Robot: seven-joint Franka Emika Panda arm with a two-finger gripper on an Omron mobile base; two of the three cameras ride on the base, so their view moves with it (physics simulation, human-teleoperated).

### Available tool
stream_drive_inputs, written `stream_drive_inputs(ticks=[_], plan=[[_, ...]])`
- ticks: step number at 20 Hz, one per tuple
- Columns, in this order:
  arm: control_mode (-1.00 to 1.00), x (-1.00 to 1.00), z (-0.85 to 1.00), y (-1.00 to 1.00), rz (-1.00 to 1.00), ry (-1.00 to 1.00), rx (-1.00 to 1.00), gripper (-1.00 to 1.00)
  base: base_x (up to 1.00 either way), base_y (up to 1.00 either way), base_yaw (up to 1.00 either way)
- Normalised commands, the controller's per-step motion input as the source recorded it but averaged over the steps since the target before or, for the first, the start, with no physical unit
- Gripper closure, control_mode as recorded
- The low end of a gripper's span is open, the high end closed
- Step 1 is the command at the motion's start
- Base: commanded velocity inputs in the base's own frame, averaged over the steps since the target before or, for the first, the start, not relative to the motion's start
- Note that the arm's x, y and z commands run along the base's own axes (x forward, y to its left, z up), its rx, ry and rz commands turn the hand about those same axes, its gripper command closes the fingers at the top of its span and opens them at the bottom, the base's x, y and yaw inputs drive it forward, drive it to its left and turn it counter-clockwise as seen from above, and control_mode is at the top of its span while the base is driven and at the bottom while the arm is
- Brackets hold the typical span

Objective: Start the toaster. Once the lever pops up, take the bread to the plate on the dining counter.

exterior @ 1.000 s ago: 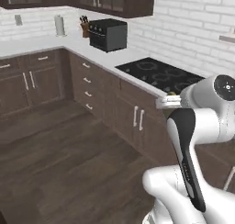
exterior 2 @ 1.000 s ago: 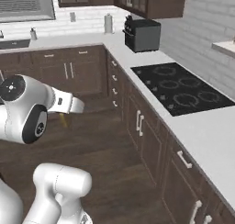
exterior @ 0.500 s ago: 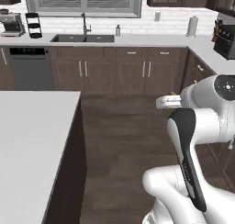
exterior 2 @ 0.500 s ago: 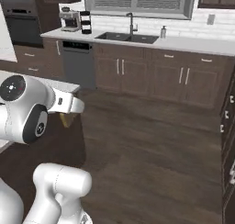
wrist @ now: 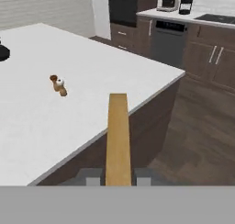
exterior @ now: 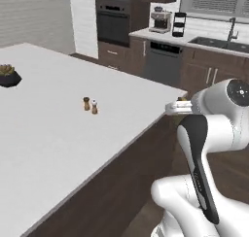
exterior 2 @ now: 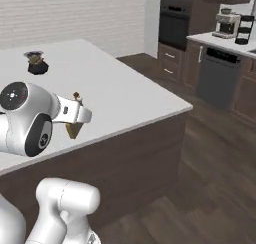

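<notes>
Here the bread [wrist: 118, 140] is clamped edge-on in the nearly closed tool [wrist: 118, 178], lower centre; the carrying step is judged underway, toward the bench [wrist: 69, 113]; the plate must be located next.

The arm [exterior: 204, 148] is glossy white with rounded, bulbous links, a black band running down its forearm (narrowing toward the bottom) and dark round joint caps [exterior 2: 15, 93] marked with faint light rings.
</notes>
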Motion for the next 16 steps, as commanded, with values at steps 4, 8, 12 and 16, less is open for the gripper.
stream_drive_inputs(ticks=[4, 8, 12, 16], plan=[[1.00, 0.00, 0.00, 0.00, 0.00, 0.00, 0.00, 1.00, -0.11, 0.00, 1.00], [1.00, 0.00, 0.00, 0.00, 0.00, 0.00, 0.00, 1.00, -0.06, 0.00, 1.00], [1.00, 0.00, 0.00, 0.00, 0.00, 0.00, 0.00, 1.00, 0.01, 0.65, 0.72], [1.00, 0.00, 0.00, 0.00, 0.00, 0.00, 0.00, 1.00, 0.38, 1.00, 0.18]])
